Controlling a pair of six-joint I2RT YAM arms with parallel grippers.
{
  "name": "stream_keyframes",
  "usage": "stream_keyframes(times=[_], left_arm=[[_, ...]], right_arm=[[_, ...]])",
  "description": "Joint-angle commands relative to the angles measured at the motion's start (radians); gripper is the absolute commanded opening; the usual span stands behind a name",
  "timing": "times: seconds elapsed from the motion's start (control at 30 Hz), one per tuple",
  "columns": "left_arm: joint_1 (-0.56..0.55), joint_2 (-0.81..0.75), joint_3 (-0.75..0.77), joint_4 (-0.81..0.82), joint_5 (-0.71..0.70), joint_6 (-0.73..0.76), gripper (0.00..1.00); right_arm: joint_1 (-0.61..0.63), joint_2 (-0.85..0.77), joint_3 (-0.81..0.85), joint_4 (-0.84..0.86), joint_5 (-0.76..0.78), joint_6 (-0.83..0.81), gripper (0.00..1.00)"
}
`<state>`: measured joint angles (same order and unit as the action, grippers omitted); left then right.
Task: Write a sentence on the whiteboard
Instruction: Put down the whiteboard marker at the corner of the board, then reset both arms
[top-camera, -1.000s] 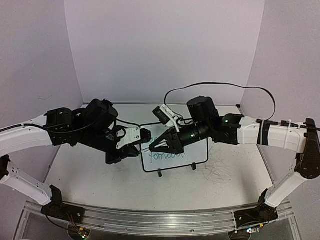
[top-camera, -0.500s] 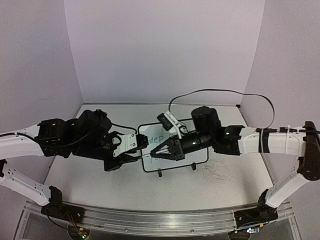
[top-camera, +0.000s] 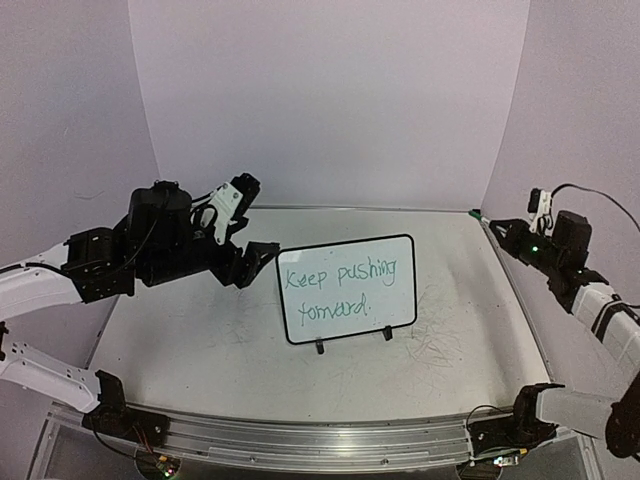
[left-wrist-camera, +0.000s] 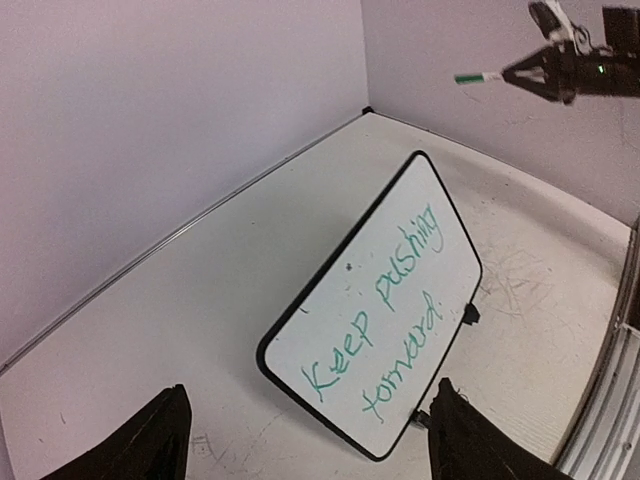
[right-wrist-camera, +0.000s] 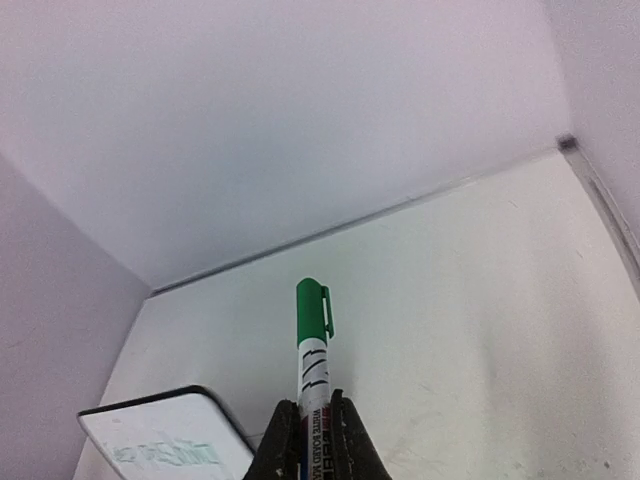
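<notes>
Left tool (top-camera: 250, 222): released, 9 o'clock of black-rimmed white whiteboard (top-camera: 400, 300).
Right tool (right-wrist-camera: 312, 402): grasping green-capped white marker (right-wrist-camera: 312, 325), 3 o'clock.

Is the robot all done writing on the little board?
Looks nearly done. The sentence "Keep pushing forward" fills two green lines on the whiteboard. In hand: the right gripper is shut on the green marker, far from the board. The left gripper is open, holding nothing. Left: probably just putting the marker down.
</notes>
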<state>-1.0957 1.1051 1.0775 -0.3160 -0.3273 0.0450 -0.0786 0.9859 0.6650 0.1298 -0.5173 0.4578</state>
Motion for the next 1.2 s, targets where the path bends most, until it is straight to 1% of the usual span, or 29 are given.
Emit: stream_keyframes(times=[0.0,0.03,0.17,0.27,0.4,0.53,0.6,0.77,0.8,0.87,0.9,0.97,1.07,1.17], left_arm=[[0.038,0.012,0.020,0.075,-0.064,-0.146,0.83],[0.039,0.014,0.017,0.080,-0.073,-0.158,0.83],[0.044,0.023,-0.015,0.126,-0.105,-0.190,0.83],[0.046,0.037,-0.027,0.160,-0.142,-0.192,0.82],[0.048,0.048,-0.027,0.194,-0.191,-0.194,0.82],[0.048,0.050,-0.014,0.209,-0.218,-0.162,0.82],[0.048,0.038,-0.005,0.220,-0.236,-0.139,0.82],[0.048,-0.008,0.020,0.231,-0.290,-0.081,0.82],[0.048,-0.019,0.024,0.232,-0.301,-0.068,0.83],[0.049,-0.043,0.034,0.232,-0.321,-0.048,0.83],[0.048,-0.057,0.041,0.233,-0.337,-0.042,0.84],[0.048,-0.086,0.067,0.234,-0.354,-0.007,0.85],[0.048,-0.131,0.102,0.246,-0.362,0.015,0.88],[0.048,-0.167,0.144,0.256,-0.352,0.033,0.92]], right_arm=[[-0.073,0.157,-0.130,0.051,-0.077,0.059,0.00],[-0.073,0.172,-0.140,0.063,-0.087,0.057,0.00],[-0.070,0.239,-0.165,0.065,-0.028,0.004,0.01],[-0.052,0.288,-0.179,0.061,0.010,-0.004,0.07],[-0.046,0.309,-0.215,0.077,0.068,0.014,0.17],[-0.036,0.332,-0.227,0.076,0.087,0.017,0.18],[-0.031,0.317,-0.228,0.060,0.107,0.012,0.23],[-0.020,0.197,-0.187,-0.076,0.210,-0.023,0.36],[-0.016,0.151,-0.177,-0.110,0.229,-0.030,0.41],[-0.007,0.047,-0.153,-0.185,0.257,-0.041,0.56],[-0.005,-0.019,-0.136,-0.226,0.252,-0.048,0.61],[-0.004,-0.141,-0.096,-0.290,0.224,-0.069,0.64],[-0.004,-0.300,0.037,-0.375,0.175,-0.127,0.74],[-0.004,-0.410,0.202,-0.405,0.138,-0.185,0.93]])
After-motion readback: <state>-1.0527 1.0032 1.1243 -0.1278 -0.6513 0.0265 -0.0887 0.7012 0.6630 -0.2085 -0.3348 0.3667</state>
